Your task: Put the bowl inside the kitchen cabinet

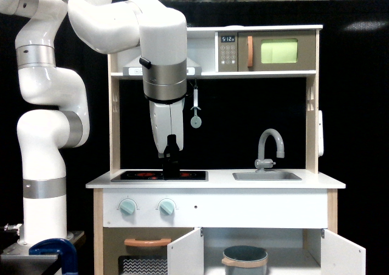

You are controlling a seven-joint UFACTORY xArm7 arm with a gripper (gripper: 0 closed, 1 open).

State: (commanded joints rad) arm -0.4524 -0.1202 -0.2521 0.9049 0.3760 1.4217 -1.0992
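Sitting inside the open kitchen cabinet (267, 241) is the bowl (244, 260), a round grey-blue pot with a tan wooden band near its rim, upright on the pale cabinet floor. Both white cabinet doors are swinging outward, one door (185, 253) to the exterior view's left of the bowl and the other (342, 254) to its right.

The white xArm7 arm is reaching over from the exterior view's left and pointing its wrist down at a tilt over the stovetop (159, 175). The black gripper (171, 163) is hanging just above the dark hob surface, well apart from the bowl and holding nothing; its fingers are spread open, though they are appearing as one narrow dark shape in this view.

A small utensil (196, 113) is hanging from the shelf just beside the arm's wrist. The sink (266, 176) and grey faucet (270, 146) are standing on the counter above the cabinet, and the green-windowed microwave (276, 51) is sitting on the top shelf.
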